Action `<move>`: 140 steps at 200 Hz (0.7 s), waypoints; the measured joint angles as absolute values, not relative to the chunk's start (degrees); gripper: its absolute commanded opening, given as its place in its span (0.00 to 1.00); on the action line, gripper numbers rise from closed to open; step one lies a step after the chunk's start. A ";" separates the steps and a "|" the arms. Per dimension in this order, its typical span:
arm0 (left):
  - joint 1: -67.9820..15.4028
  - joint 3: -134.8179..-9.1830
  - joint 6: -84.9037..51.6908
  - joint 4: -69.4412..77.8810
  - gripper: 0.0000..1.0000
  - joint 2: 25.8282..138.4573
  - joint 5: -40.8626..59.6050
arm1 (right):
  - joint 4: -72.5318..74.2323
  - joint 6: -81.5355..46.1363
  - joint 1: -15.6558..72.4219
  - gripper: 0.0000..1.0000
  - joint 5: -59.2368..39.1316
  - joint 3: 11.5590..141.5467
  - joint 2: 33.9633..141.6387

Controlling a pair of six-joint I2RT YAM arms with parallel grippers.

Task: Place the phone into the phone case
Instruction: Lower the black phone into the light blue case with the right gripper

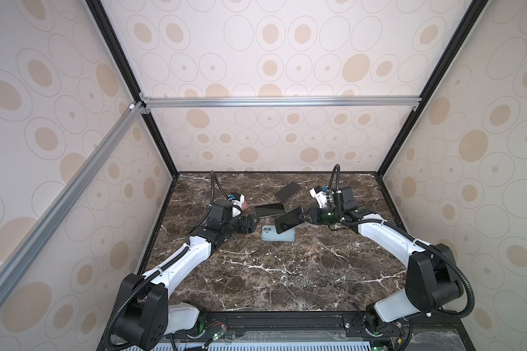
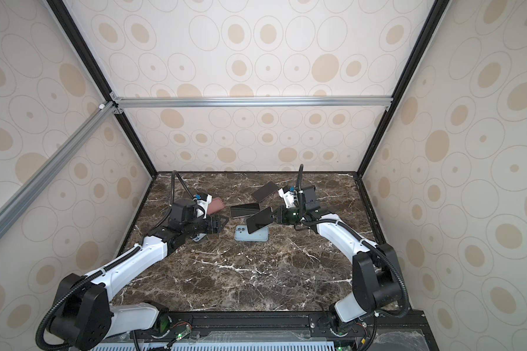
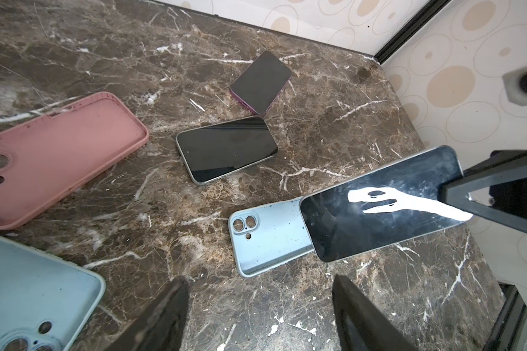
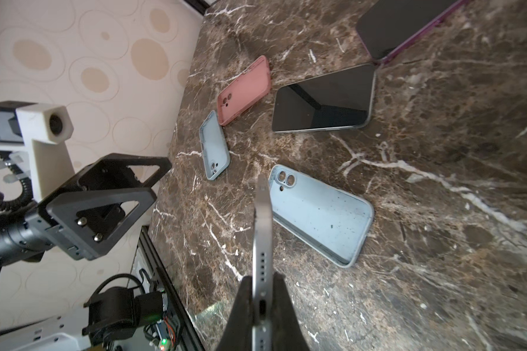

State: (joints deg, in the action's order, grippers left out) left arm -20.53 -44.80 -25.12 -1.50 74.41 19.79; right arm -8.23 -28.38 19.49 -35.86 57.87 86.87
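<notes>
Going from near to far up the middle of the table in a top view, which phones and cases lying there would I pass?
Blue case → bare dark phone → phone in purple case. Left out: the pink case, level with the bare dark phone, and the held phone in the right end effector.

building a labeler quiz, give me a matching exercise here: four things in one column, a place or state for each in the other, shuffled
1 tilted phone
2 pink case
3 middle blue case
4 left gripper

a jaws open, empty
b flat on the table under the phone's free end
c clamped by one end in the right gripper
d on the table beside the left arm

Pairs: 1-c, 2-d, 3-b, 4-a
</notes>
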 measured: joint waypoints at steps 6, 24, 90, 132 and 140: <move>-20.53 -44.38 -25.41 -0.84 0.75 74.89 19.81 | -6.68 -29.80 19.49 0.00 -35.40 56.69 86.89; -20.53 -43.57 -26.11 0.89 0.75 76.51 19.92 | -2.72 -33.45 19.49 0.00 -34.22 54.26 87.09; -20.51 -42.46 -28.95 7.16 0.65 83.46 23.16 | 8.36 -41.82 19.51 0.00 -32.42 51.66 90.26; -20.51 -42.44 -29.95 9.61 0.62 88.18 24.60 | 11.20 -44.23 19.51 0.00 -33.52 50.74 93.47; -20.51 -42.33 -30.04 10.11 0.62 88.99 24.88 | 11.77 -44.56 19.55 0.00 -34.06 50.74 94.19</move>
State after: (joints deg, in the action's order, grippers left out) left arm -20.51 -42.33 -30.04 10.11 88.99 24.88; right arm 11.77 -44.56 19.55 -34.06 50.74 94.19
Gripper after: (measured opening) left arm 0.620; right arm 0.098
